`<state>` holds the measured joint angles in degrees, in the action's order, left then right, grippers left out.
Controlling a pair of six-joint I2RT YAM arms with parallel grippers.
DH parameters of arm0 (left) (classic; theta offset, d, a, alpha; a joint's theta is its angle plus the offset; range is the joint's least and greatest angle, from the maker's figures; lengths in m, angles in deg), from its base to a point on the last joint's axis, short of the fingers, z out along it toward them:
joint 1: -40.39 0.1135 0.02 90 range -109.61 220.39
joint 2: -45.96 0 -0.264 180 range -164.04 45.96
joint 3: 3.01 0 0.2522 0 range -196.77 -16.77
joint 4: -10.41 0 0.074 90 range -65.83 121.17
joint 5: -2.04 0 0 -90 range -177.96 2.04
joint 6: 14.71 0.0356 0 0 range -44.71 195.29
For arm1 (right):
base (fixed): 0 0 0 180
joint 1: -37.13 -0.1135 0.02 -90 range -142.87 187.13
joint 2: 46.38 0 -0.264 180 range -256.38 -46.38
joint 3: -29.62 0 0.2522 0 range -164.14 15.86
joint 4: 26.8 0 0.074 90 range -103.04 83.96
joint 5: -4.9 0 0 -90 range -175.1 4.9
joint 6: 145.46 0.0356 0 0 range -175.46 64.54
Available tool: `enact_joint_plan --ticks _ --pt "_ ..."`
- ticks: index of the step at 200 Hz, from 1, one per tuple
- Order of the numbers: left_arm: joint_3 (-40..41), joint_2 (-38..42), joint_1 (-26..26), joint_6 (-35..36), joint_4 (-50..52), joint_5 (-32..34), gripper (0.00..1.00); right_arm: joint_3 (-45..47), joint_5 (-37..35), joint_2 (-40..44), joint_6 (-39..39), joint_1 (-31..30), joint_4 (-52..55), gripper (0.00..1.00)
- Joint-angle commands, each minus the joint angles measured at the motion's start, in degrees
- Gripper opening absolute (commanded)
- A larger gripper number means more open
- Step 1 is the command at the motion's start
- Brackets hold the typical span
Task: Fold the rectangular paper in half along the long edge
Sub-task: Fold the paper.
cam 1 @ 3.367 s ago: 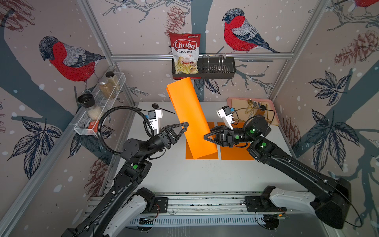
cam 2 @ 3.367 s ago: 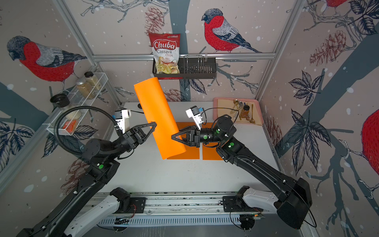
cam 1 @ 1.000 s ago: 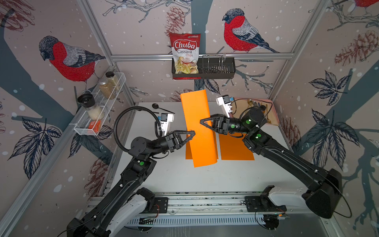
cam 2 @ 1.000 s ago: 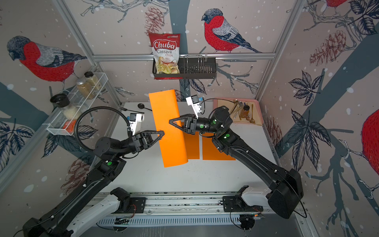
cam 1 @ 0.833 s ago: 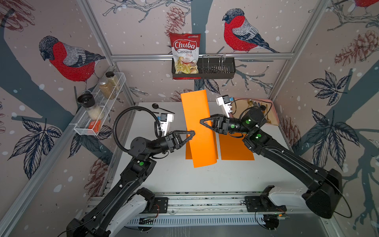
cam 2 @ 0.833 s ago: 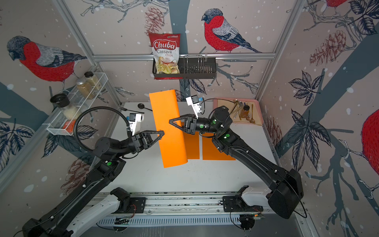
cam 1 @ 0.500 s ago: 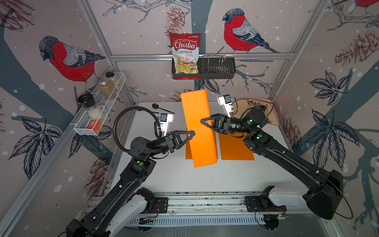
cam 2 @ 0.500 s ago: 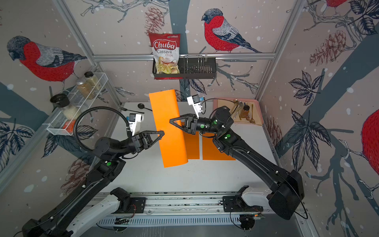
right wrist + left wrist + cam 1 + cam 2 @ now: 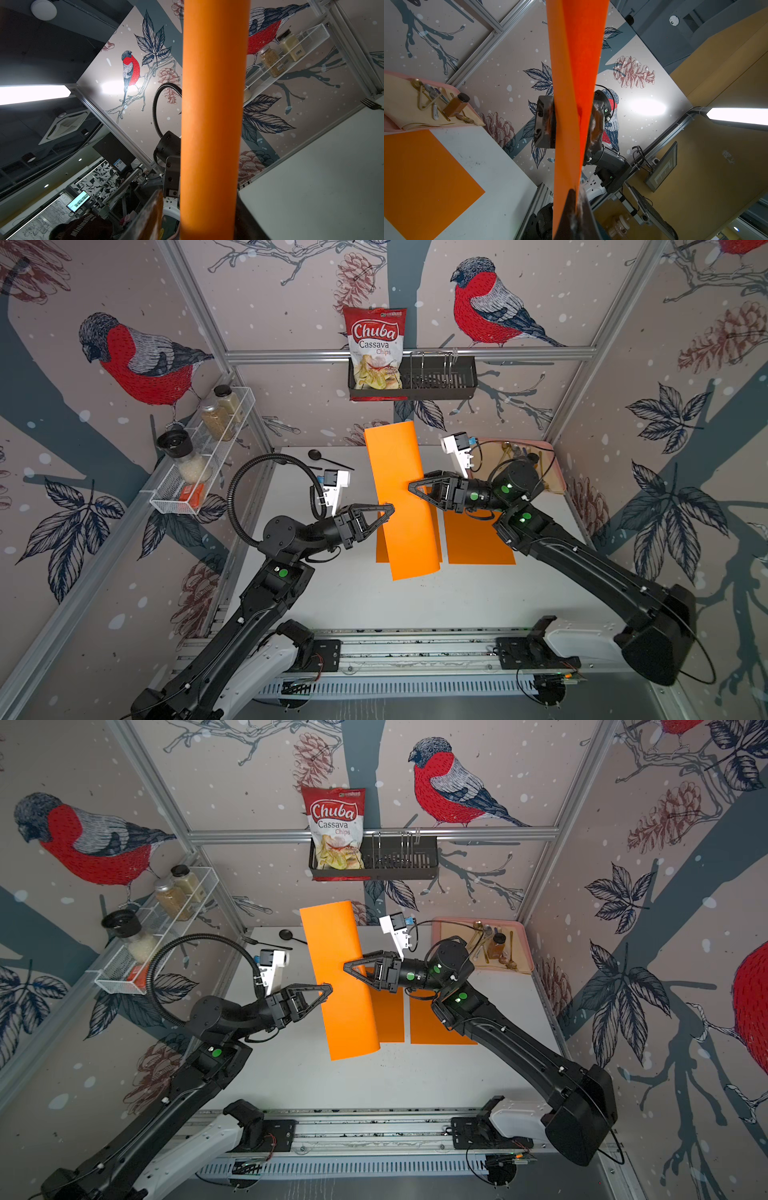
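Jaws of the left gripper point(image 9: 390, 508) are pinched tight on the two long edges of the orange paper point(image 9: 399, 472), which lie together at the sheet's 9 o'clock side. Jaws of the right gripper point(image 9: 411, 488) stand partly apart around the paper's rounded, uncreased bend at its 3 o'clock side; whether they press it cannot be told. The orange paper hangs in the air over the middle of the counter point(image 9: 374, 605), doubled lengthwise, running from 12 o'clock to 6 o'clock. Two flat orange sheets point(image 9: 478, 539) lie on the counter beneath it.
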<state>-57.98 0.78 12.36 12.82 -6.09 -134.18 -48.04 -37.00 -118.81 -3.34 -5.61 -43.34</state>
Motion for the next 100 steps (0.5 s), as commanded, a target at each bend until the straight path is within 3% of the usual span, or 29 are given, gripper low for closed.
enact_joint_plan --ticks 1,50,100 --pt "-0.9 0.4 -0.1 3.0 2.1 1.5 0.0 -1.6 -1.3 0.4 -4.8 -0.9 5.1 0.51" --pt "-1.7 0.1 -0.1 4.0 3.1 2.3 0.0 -6.6 -6.5 0.1 -15.2 -4.9 20.3 0.5" --pt "-2.9 0.3 -0.1 5.4 5.3 3.3 0.0 -7.5 -10.0 0.4 -18.9 -5.2 26.4 0.5"
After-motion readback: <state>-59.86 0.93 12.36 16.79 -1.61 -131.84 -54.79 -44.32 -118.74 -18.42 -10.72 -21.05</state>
